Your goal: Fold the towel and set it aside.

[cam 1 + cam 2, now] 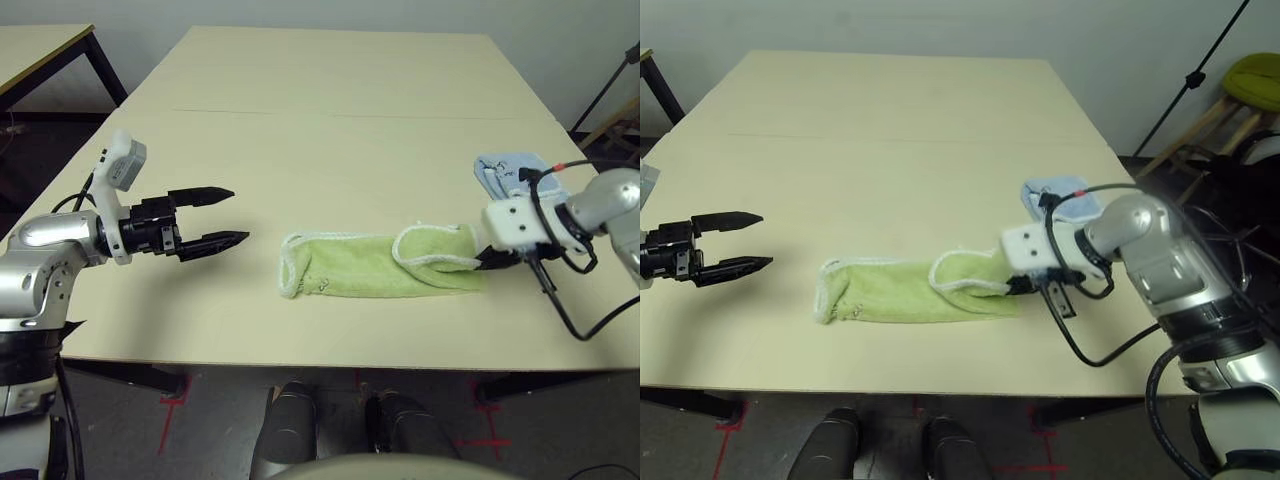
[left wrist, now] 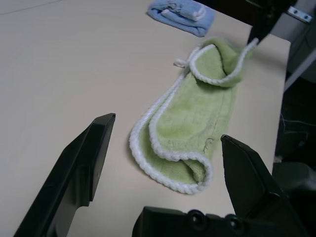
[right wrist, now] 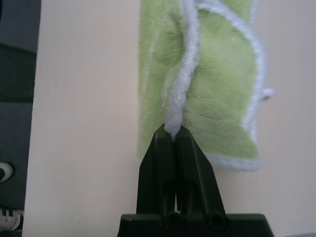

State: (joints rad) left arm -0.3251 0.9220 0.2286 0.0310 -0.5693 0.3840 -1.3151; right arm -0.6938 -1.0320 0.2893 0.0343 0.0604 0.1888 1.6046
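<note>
Light green terry towel w/ white stitched edging (image 1: 380,265) lay lengthwise mid-table. Right gripper (image 3: 173,132) had jaws pinched on its white edge, lifting that end; left gripper (image 1: 222,215) hung wide, empty. Next, prob.: let go of that end, then grip it again.

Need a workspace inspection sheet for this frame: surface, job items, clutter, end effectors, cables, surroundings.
Surface: pale table, a seam line across it.
Job's things: green towel folded lengthwise, white edging, right end lifted.
Clutter: blue folded cloth beyond the towel's right end.
End effectors: left end effector open, off the towel's left end; right end effector shut on the towel's white edging.
Cables: black cable looping off the right wrist.
Surroundings: second table at far left, stand and stool at right, red floor tape.
</note>
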